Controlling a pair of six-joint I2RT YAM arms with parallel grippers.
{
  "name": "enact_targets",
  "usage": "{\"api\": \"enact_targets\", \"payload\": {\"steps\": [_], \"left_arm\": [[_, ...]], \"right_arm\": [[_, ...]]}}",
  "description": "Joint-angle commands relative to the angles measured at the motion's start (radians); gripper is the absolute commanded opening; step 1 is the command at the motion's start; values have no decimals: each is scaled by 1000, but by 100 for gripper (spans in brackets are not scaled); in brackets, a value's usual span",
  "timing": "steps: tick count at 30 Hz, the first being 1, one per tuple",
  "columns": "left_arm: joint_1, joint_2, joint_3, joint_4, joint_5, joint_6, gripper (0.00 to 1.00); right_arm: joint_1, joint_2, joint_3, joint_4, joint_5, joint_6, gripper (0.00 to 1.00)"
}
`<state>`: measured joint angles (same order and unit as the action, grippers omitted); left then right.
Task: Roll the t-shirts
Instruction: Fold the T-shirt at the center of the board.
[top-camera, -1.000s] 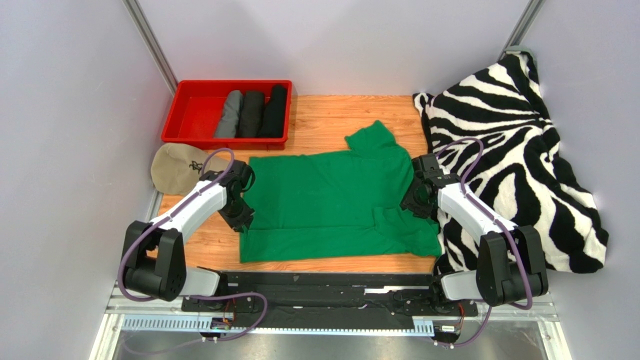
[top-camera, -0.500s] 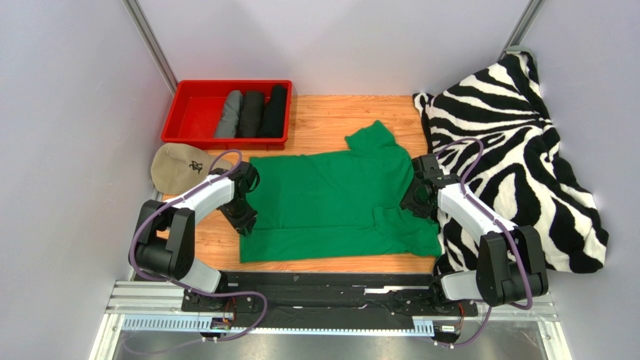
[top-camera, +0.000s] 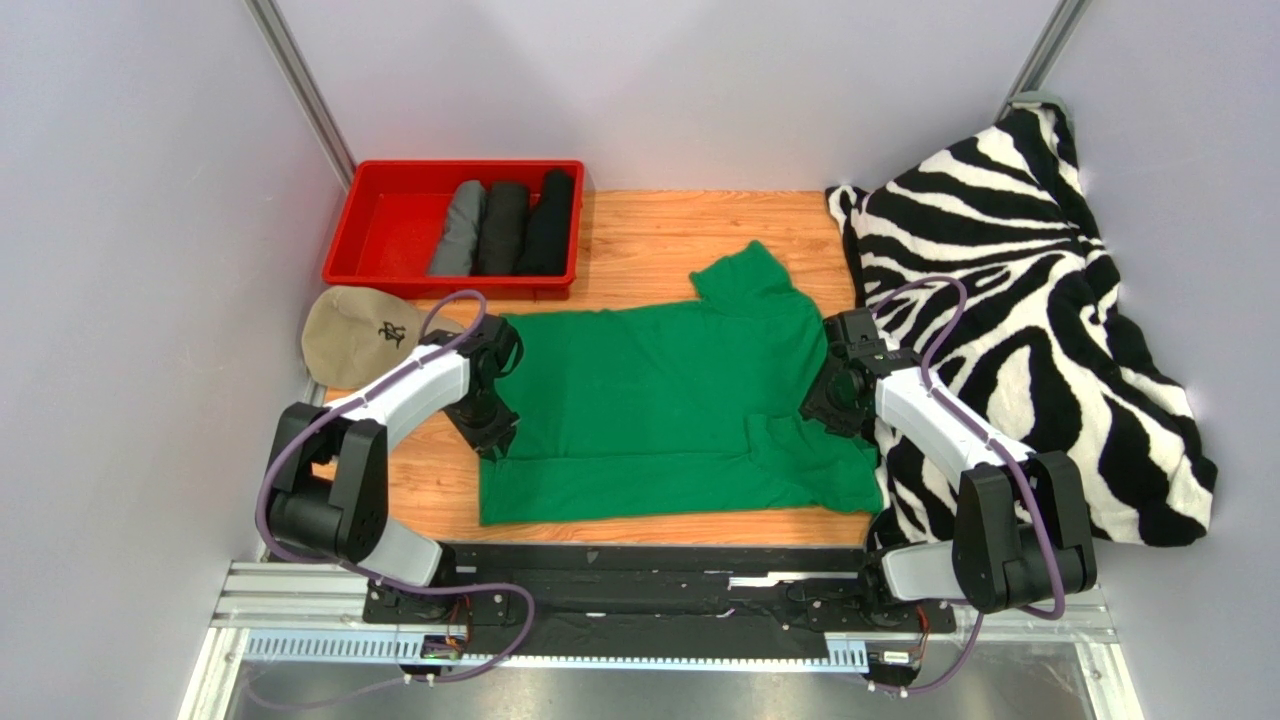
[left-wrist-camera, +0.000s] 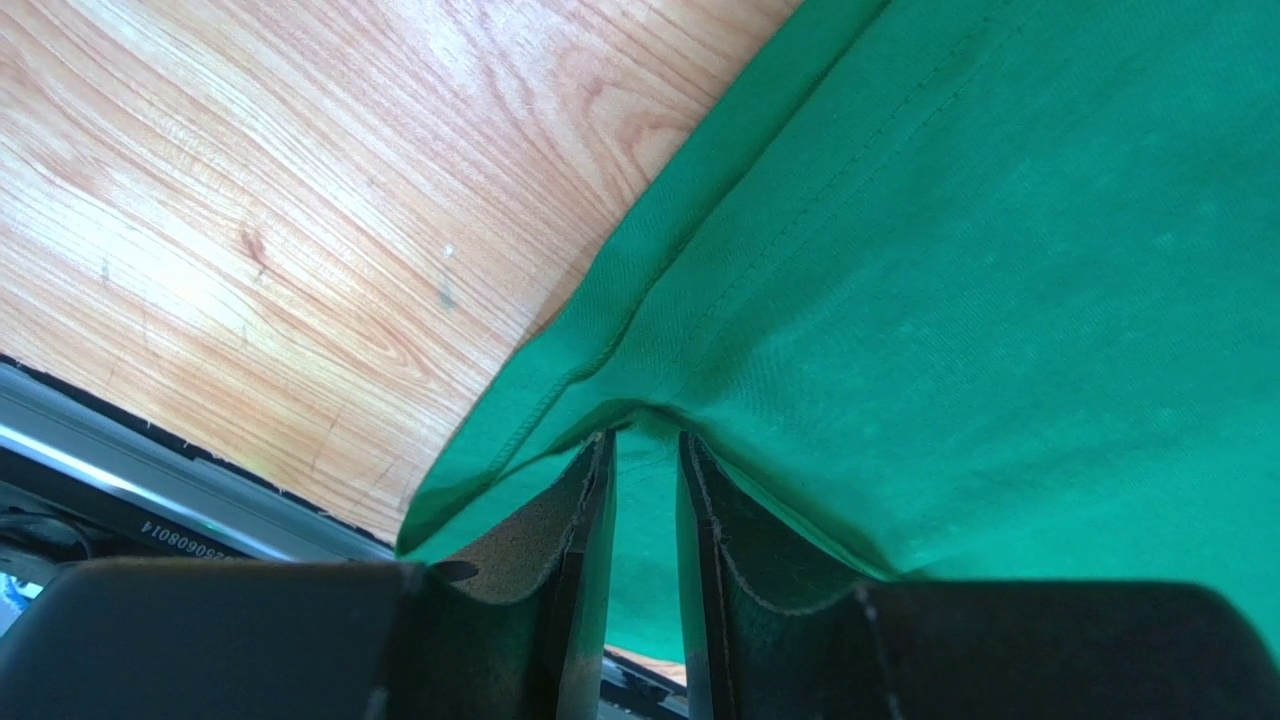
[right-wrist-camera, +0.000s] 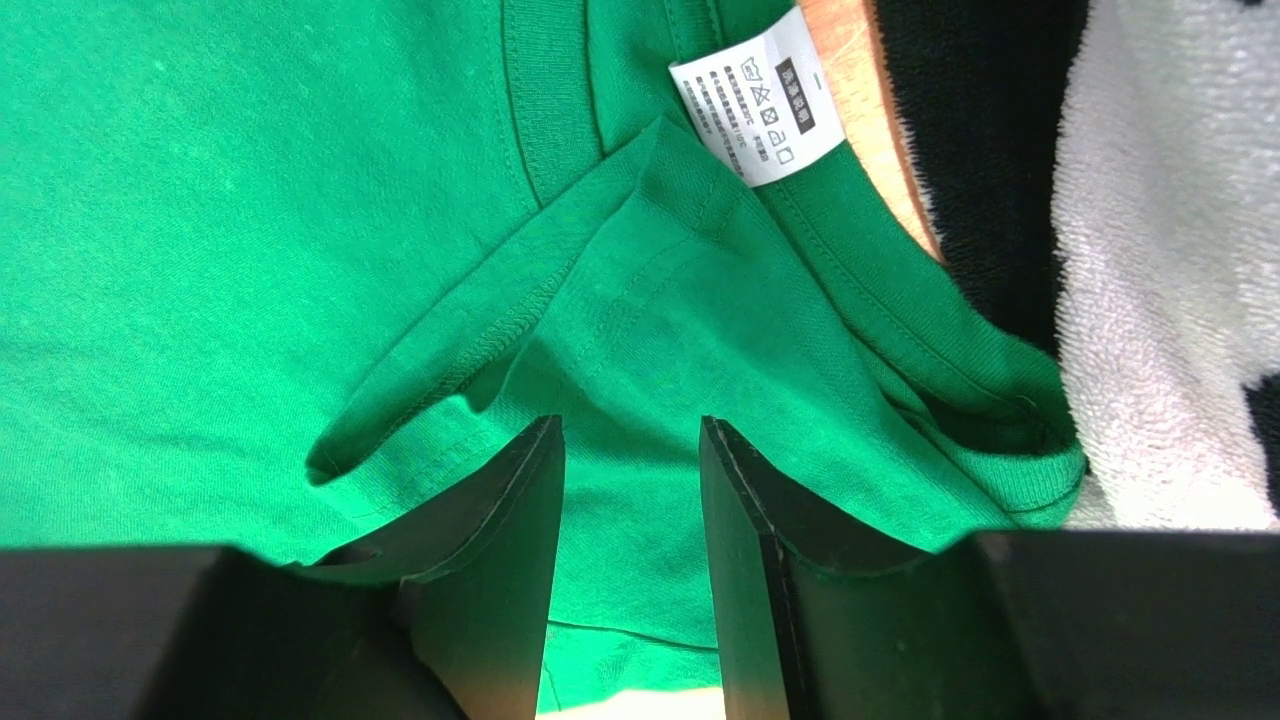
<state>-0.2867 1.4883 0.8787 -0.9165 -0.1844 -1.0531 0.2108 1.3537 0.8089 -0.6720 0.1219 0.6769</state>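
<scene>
On the wooden table (top-camera: 661, 225): green t-shirt (top-camera: 661, 405) flat, roll not started

Zebra blanket (top-camera: 1037, 300) sits on the right, against the shirt's collar end. Shirt lies spread mid-table between both arms. Three rolled shirts (top-camera: 504, 228) are in the red tray (top-camera: 451, 279).

Left gripper (left-wrist-camera: 643, 443) is slightly open at the bottom hem, cloth tented at its tips. Right gripper (right-wrist-camera: 628, 428) has its jaws spread over the collar area, near the white care label (right-wrist-camera: 754, 93).

Probably pre-roll setup. Next: both need a grip, then move evenly.
</scene>
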Motion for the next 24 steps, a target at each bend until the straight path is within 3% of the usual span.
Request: {"api": "enact_targets", "payload": {"steps": [1,12,18,20,24], "left_arm": [[-8,24,29,-10,-4,-15,30],[-16,53,-12,-2,-1,-33,28],[-16,24,-27,-5,-7,-24,11],[-16,3,-27,-22,-21,-21,0],[-16,-46,-30,-54,-61,-10,0]], "right_arm": [[1,-19,-8,31,9,10,42],[1,-27,-14,31,9,13,42],[1,-28,-14,28,12,10,42],[-1,-28,-13,29,15,9,42],[1,-47,-14,19,35,4,44]]}}
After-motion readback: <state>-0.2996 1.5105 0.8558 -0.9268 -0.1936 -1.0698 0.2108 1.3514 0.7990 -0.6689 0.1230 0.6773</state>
